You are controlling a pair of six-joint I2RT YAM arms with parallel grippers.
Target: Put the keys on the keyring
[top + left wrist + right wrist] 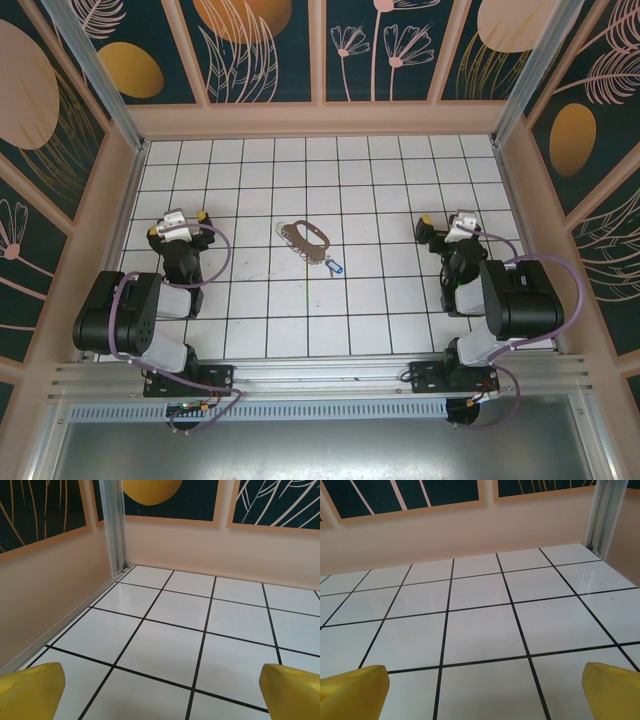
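Observation:
The keyring [305, 240] is a tan-brown oval loop with small silvery bits along one edge, lying flat on the white tiled floor near the middle. Just to its lower right lies the key [334, 266], tiny, with a blue head. My left gripper [180, 222] is open about three tiles left of the keyring, with nothing between its yellow fingertips [30, 690]. About three tiles right of the key, my right gripper [450, 222] is open and empty too. Both wrist views look past wide-apart yellow fingertips [355, 690] at bare tiles.
Peach walls with dark floral panels enclose the tiled floor [380, 190] on three sides. A metal corner post [114, 525] stands at the back left and another post [607, 515] at the back right. The arm bases sit on a rail [320, 378] at the near edge.

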